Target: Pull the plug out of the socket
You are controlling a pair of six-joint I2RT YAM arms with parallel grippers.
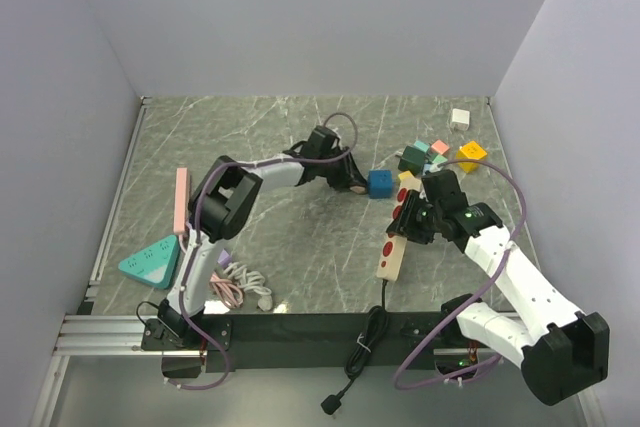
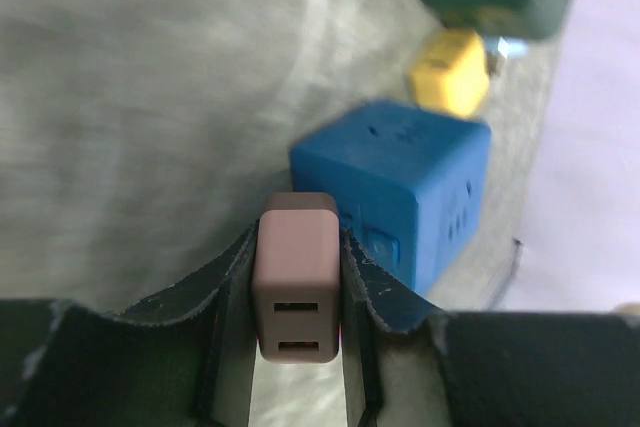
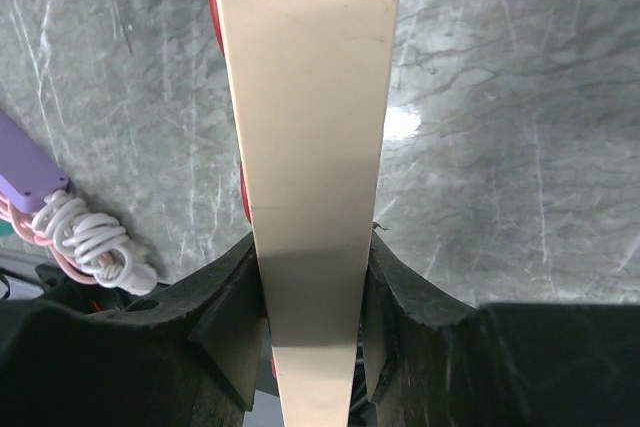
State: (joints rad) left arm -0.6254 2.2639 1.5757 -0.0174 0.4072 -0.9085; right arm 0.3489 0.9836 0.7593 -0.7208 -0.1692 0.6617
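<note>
My left gripper [image 1: 350, 181] is shut on a small pinkish-brown plug [image 2: 296, 277] with two USB slots facing the wrist camera. The plug's far end sits by the near-left face of a blue cube [image 2: 400, 187], [image 1: 380, 183]; I cannot tell whether they touch. My right gripper [image 1: 412, 219] is shut on the sides of a cream socket strip [image 3: 305, 97] with red outlets [image 1: 393, 247], holding its far half. The plug is apart from the strip, to its upper left.
Yellow [image 2: 450, 72], dark green and other coloured cubes [image 1: 440, 155] cluster at the back right, with a white cube [image 1: 459, 118] beyond. A teal triangular strip [image 1: 150, 260], a pink bar [image 1: 181, 200] and a coiled white cable [image 3: 95, 237] lie at the left. The strip's black cord [image 1: 365, 342] hangs over the near edge.
</note>
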